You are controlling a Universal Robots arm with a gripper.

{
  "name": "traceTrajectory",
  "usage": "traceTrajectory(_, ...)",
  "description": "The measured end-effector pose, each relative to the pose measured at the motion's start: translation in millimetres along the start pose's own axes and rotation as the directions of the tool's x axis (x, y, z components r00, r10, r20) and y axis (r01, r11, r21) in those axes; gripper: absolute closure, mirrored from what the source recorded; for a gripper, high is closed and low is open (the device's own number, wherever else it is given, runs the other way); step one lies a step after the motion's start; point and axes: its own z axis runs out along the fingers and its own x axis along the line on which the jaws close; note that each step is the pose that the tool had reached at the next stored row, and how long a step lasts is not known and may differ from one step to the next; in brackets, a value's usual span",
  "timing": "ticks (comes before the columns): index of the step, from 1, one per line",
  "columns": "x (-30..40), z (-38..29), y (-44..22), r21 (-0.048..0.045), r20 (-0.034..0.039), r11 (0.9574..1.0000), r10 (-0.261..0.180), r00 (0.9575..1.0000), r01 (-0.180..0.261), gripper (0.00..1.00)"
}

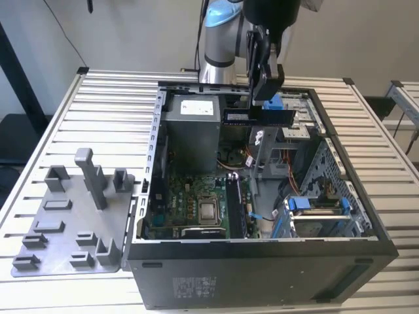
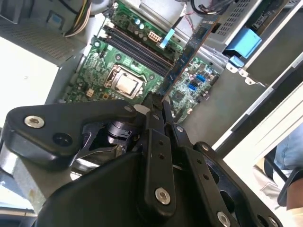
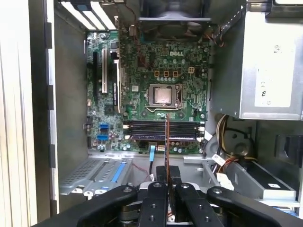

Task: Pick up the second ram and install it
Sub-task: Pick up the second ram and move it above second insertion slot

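Hanging above the open case (image 1: 156, 131), clear of its walls, gripper (image 1: 263, 108) clamped on ram (image 1: 239, 117); ram juts from the fingertips (image 3: 161, 174), over the board's memory slots (image 3: 142, 128).

The table (image 1: 59, 111) at the exterior view's left is pale ribbed metal with a dull sheen. The tray (image 1: 72, 226) on it is matt grey plastic, and the computer case (image 1: 262, 278) looks like matt black painted metal around a bare grey sheet-metal power supply (image 1: 190, 134). The motherboard (image 3: 142, 75) is a green lacquered board with a bright, smooth metal processor lid (image 3: 162, 95); the gripper (image 2: 156, 101) is matt black with shiny screw heads, and the second ram (image 2: 187, 52) is a glossy blue-green board.
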Motion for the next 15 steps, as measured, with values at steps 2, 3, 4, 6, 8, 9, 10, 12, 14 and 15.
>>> traceTrajectory(2, -5.9, -0.3, 0.7, 0.0003, -0.0004, 1.0, 0.0, 1.0, 0.0, 0.86)
traceTrajectory(3, -9.2, -0.5, 1.1, 0.0005, -0.0008, 1.0, 0.0, 1.0, 0.0, 0.86)
traceTrajectory(4, -12.2, -0.6, 1.4, 0.0006, -0.001, 1.0, 0.0, 1.0, 0.0, 0.86)
traceTrajectory(6, -18.6, -0.9, 1.9, 0.001, -0.0016, 1.0, 0.0, 1.0, 0.0, 0.86)
traceTrajectory(8, -24.5, -1.2, 2.1, 0.001, -0.0021, 1.0, 0.0, 1.0, 0.0, 0.86)
traceTrajectory(9, -27.3, -1.3, 2.3, 0.001, -0.0021, 1.0, 0.0, 1.0, 0.0, 0.86)
traceTrajectory(10, -30.2, -1.5, 2.4, 0.001, -0.0024, 1.0, 0.0, 1.0, 0.0, 0.86)
traceTrajectory(12, -35.2, -1.7, 2.5, 0.0011, -0.0025, 1.0, 0.0, 1.0, 0.0, 0.86)
traceTrajectory(14, -39.2, -1.9, 2.6, 0.001, -0.0029, 1.0, 0.0, 1.0, 0.0, 0.86)
traceTrajectory(15, -40.2, -1.9, 2.6, 0.001, -0.0027, 1.0, 0.0, 1.0, 0.0, 0.86)
